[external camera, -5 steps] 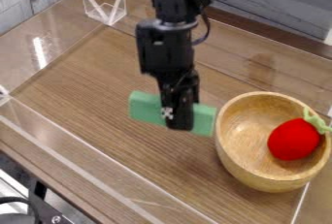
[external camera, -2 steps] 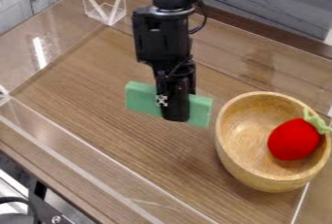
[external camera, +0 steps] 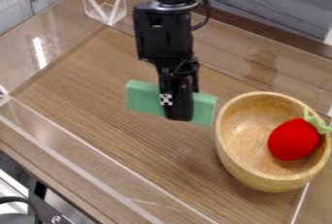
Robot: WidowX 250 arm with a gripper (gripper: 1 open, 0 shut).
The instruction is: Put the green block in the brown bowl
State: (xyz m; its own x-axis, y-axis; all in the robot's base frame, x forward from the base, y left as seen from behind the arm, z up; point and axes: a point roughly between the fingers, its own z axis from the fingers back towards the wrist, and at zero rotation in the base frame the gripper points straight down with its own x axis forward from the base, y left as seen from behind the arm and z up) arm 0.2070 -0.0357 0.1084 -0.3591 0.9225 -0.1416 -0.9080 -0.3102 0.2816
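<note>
From above, we saw a black robot end effector reaching down from the top of the frame over a wooden worktop. Its jaws were partly open, closed on the green block, a flat, plain mint-green bar that stuck out on both sides of the grip. We saw the block lying crosswise in the view, its right end slightly lower than its left, just beside the left rim of the brown bowl.

That bowl, round, light tan and wooden, with a thick rim, stood at the right of the view. Inside it, toward its right side, we saw a round red tomato-like ball with green leaves at its upper right. Near the upper left, we saw a small clear plastic-looking object, too indistinct for us to name. At the lower left corner we made out black cables.
</note>
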